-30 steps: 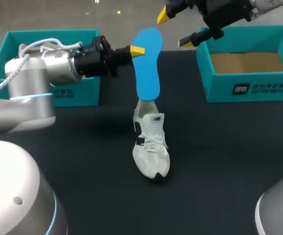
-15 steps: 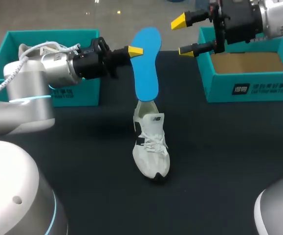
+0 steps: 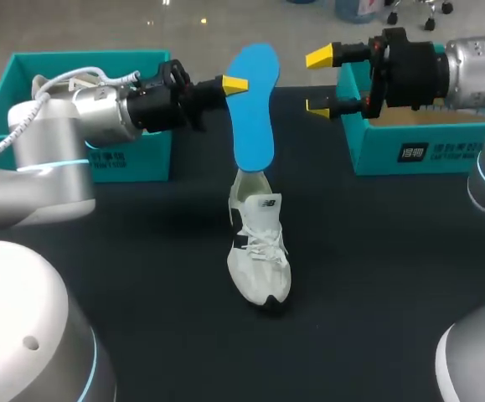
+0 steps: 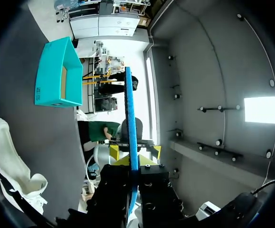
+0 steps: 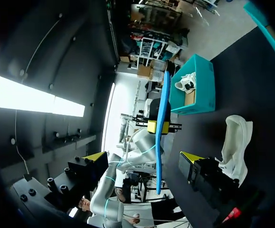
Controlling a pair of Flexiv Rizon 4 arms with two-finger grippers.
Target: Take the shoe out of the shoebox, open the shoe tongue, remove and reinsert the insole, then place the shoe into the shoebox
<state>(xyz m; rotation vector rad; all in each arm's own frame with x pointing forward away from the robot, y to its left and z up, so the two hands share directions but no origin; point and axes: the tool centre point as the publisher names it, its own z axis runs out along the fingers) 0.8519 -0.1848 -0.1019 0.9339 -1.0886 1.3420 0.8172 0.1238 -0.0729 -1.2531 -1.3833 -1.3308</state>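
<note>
A blue insole (image 3: 250,109) hangs upright over the table, its lower end just at the heel opening of the white shoe (image 3: 259,247). My left gripper (image 3: 235,85) is shut on the insole's upper edge from the left. In the left wrist view the insole (image 4: 130,114) runs edge-on between my left gripper (image 4: 133,154). My right gripper (image 3: 320,82) is open, level with the insole's top and to its right, apart from it. The right wrist view has the insole (image 5: 163,109) ahead of my wide-open right gripper (image 5: 144,159), with the shoe (image 5: 234,140) beside it.
An open teal shoebox (image 3: 426,151) stands at the back right, under my right arm. A second teal box (image 3: 58,57) stands at the back left behind my left arm; a white shoe (image 5: 187,83) lies in it. The shoe stands mid-table on the dark tabletop (image 3: 376,276).
My right gripper has come down and moved right from above the insole's top, turning to face the insole from the side. The left gripper, insole and shoe have stayed put.
</note>
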